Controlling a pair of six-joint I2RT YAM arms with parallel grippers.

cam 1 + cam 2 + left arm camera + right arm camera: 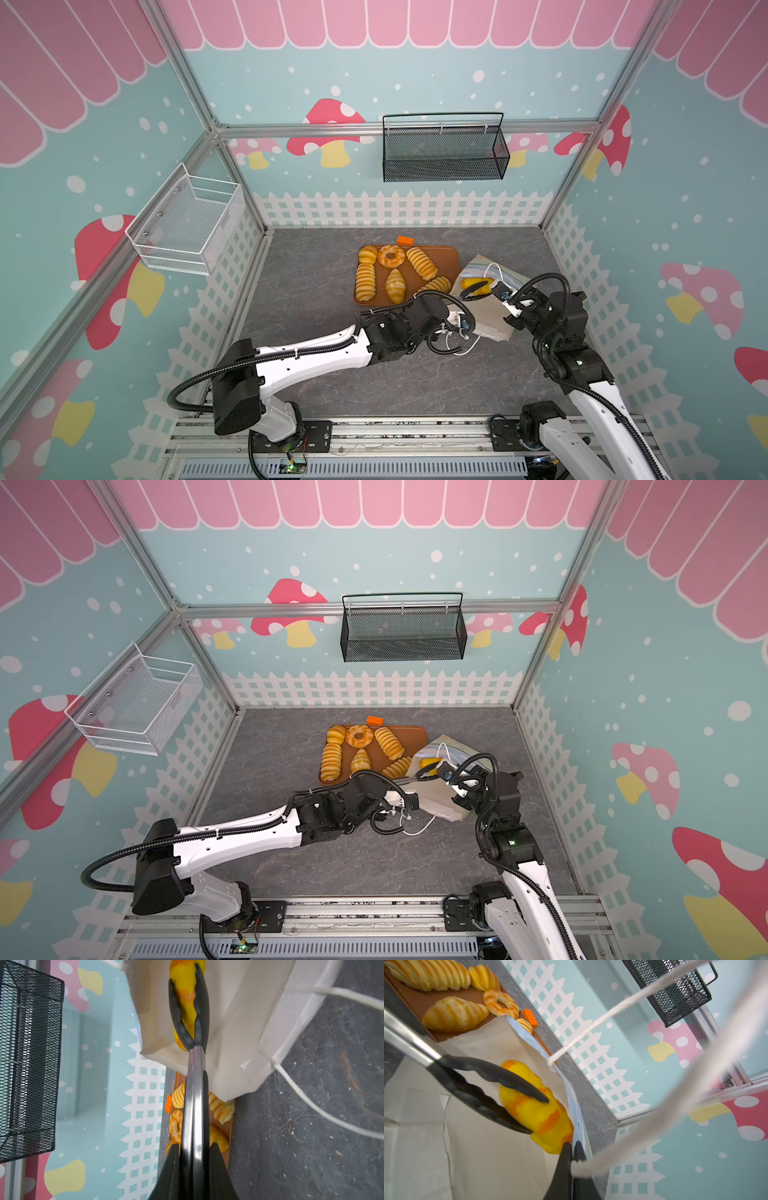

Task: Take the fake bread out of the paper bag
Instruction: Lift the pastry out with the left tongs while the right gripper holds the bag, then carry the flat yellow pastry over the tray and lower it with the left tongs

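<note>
The paper bag (pixel 490 316) lies tilted on the table right of the tray, its white inside (pixel 488 1147) facing me. One yellow fake bread (pixel 537 1109) sits inside the mouth and shows in both top views (pixel 428 762). My left gripper (pixel 196 1147) is shut on metal tongs (pixel 195 1084). Their black tips are closed around that bread (pixel 187 991). My right gripper (pixel 573 1145) is shut on the bag's blue-edged rim (pixel 577 1122), beside a cord handle. Several more fake breads lie on the orange-brown tray (pixel 451 257), among them a ring doughnut (pixel 390 255) and a croissant (pixel 395 284).
A small orange brick (pixel 405 240) lies behind the tray. A black mesh basket (pixel 444 149) hangs on the back wall, a white one (pixel 187 224) on the left wall. The bag's other white cord handle (pixel 469 349) sticks out in the air by my left wrist.
</note>
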